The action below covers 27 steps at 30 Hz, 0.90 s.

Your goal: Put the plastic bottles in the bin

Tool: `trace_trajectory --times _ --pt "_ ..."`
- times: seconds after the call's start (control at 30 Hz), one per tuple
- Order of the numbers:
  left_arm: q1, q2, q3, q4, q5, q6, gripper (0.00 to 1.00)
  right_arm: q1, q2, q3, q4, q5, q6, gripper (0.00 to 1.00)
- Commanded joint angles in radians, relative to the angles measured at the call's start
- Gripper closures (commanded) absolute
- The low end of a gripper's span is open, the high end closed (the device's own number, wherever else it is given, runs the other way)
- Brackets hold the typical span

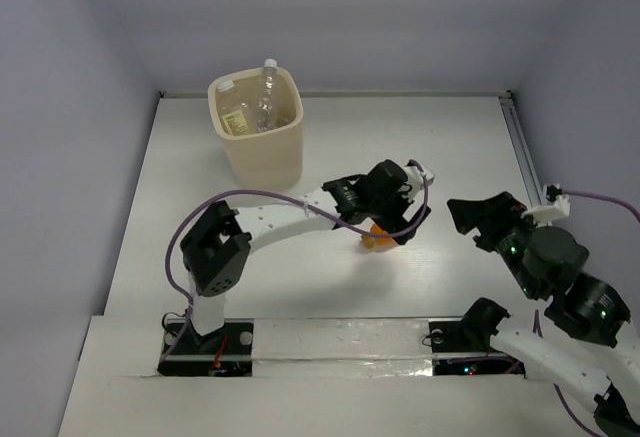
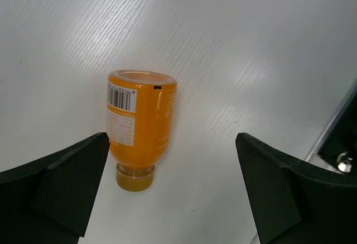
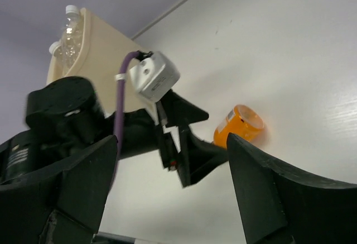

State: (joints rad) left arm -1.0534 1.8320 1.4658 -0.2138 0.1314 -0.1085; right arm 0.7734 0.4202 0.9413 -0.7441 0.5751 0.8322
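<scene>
Left end effector is held spread open, a finger to each side of the orange bottle, with no contact shown. The right end effector is likewise released and empty, nearby. On the white surface the beige bin is stood far left, and at least two white-capped bottles are seen inside. The task is judged nearly done: only the orange bottle is seen outside. It is stubby and laid on its side, barcode label up.

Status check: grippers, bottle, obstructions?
Left gripper open over orange bottle, lying on table, ungripped. Right gripper open, off to the side. Bin holds at least two bottles. No obstruction seen.
</scene>
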Motion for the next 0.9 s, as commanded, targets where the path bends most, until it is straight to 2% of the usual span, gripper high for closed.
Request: trace_trajectory --times 0.0,0.2,0.3,0.33,0.4,0.43,0.47,0.5,0.67,0.8,0.87 --pt "-0.002 0.041 0.068 -0.05 -0.074 0.07 0.02 0.001 -0.066 -0.024 -0.104 -0.023 0.116 0.15" --pt "0.01 0.179 0.154 -0.073 -0.119 0.081 0.01 0.001 -0.083 -0.018 -0.144 -0.063 0.117 0.14" --pt "0.021 0.249 0.182 -0.082 -0.09 0.078 0.07 0.001 -0.086 -0.006 -0.147 -0.066 0.113 0.14" --pt "0.021 0.265 0.182 -0.078 -0.084 0.072 0.16 0.001 -0.087 -0.001 -0.147 -0.066 0.111 0.14" --pt "0.021 0.262 0.166 -0.042 -0.084 0.041 0.29 0.001 -0.086 0.01 -0.149 -0.066 0.097 0.14" --pt "0.021 0.239 0.163 -0.033 -0.09 0.027 0.47 0.001 -0.084 0.011 -0.147 -0.067 0.093 0.14" --pt "0.021 0.218 0.159 -0.012 -0.099 0.015 0.56 0.001 -0.08 0.013 -0.147 -0.072 0.088 0.15" --pt "0.021 0.195 0.159 -0.003 -0.108 0.0 0.6 0.001 -0.077 0.014 -0.147 -0.073 0.081 0.15" --pt "0.049 -0.02 0.285 -0.027 -0.173 -0.046 0.6 0.001 -0.06 0.002 -0.104 -0.096 0.051 0.16" --pt "0.154 -0.154 0.415 -0.044 -0.184 -0.074 0.6 0.001 -0.025 -0.015 -0.039 -0.116 0.016 0.16" --pt "0.266 -0.204 0.467 -0.047 -0.173 -0.091 0.6 0.001 0.002 -0.024 -0.014 -0.133 0.005 0.16"
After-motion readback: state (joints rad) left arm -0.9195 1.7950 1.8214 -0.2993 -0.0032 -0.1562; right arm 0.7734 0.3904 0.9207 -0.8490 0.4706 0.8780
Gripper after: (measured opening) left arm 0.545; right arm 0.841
